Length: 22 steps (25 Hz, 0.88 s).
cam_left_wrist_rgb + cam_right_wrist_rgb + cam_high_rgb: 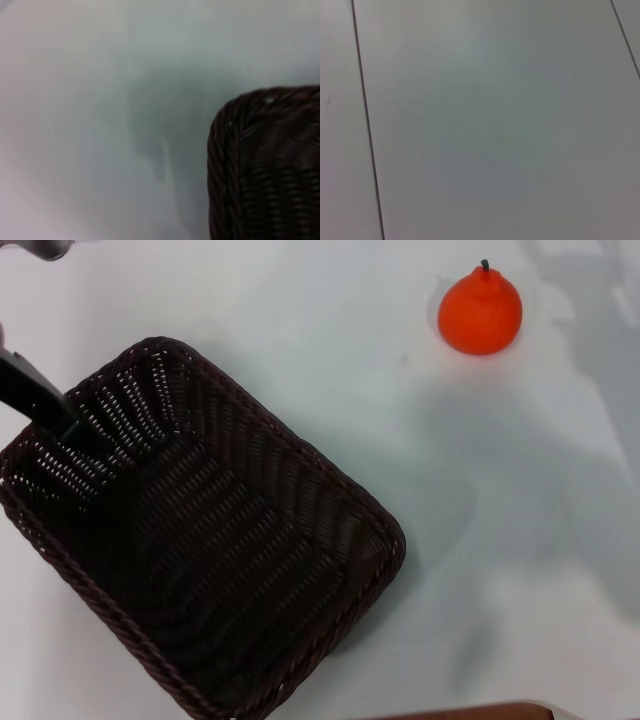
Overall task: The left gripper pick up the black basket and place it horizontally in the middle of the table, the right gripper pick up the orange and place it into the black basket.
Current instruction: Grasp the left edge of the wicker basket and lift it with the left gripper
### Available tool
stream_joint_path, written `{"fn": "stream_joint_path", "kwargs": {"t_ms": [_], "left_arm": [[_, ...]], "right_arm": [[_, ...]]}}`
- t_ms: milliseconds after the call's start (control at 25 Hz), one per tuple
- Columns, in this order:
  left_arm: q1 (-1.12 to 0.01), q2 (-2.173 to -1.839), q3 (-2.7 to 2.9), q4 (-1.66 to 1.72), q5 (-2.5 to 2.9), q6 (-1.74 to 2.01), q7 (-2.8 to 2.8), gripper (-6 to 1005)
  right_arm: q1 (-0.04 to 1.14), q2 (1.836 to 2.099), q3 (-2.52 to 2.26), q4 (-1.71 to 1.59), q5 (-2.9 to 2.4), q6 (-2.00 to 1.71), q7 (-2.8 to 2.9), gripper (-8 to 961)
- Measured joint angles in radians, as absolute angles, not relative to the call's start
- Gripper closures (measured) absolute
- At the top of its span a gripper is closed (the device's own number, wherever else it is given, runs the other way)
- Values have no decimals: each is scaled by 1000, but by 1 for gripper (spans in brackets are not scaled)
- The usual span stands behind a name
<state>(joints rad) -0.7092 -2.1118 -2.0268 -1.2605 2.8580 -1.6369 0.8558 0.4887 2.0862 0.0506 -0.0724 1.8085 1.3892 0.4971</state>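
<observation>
The black basket point(215, 550) lies on the white table point(520, 500) at the left of the head view, turned diagonally, and holds nothing. My left gripper point(70, 427) comes in from the upper left as a slim black part and meets the basket's upper left short side at the rim. The left wrist view shows one braided corner of the basket point(265, 170) close up over the table point(100, 100). The orange point(480, 310) stands upright at the far right, well apart from the basket. My right gripper is out of view.
A brown strip point(470, 712) shows at the bottom edge of the head view. Soft shadows fall on the table at the right. The right wrist view shows only a flat grey panelled surface point(495, 125) with thin dark seams.
</observation>
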Motion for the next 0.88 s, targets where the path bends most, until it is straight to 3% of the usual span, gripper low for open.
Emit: {"fn": "stream_joint_path", "kwargs": {"t_ms": [320,520,880], "left_arm": [[-740,-2091,-2021,-1205,2857,-1651,860,368],[-744,-2094,-1998,-1197,2856,-1654,873,598],[-766,-2095,-1996,-1187,2856,-1666,854,742]], "right_arm": [[500,2086,51,-72,1809,1356,496,22],[503,2086,51,-72,1809,1353,495,22],[505,2088,51,-72,1808,1353,495,23]]}}
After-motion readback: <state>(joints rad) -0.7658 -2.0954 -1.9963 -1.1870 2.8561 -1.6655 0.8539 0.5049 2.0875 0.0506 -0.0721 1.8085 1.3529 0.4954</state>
